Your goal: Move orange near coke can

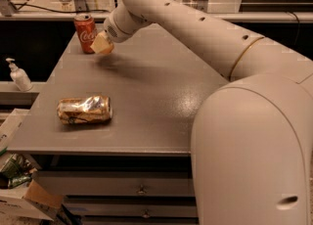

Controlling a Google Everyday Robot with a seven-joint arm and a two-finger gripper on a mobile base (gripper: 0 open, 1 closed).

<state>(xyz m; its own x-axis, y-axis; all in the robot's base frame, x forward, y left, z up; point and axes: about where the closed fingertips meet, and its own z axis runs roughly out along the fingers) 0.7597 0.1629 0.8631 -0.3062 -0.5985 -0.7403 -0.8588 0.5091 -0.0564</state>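
The red coke can point(86, 32) stands upright at the far left corner of the grey table point(161, 106). My gripper point(102, 44), a pale tan tip at the end of the white arm, hovers just above the table. It is right next to the can, on its right front side. The orange shows partly, held in the gripper.
A crushed gold-and-silver can point(84, 109) lies on its side at the table's front left. A white pump bottle point(18, 75) stands on a ledge left of the table. A cardboard box with litter point(22, 197) sits on the floor at lower left. My arm point(205, 38) spans the table's right side.
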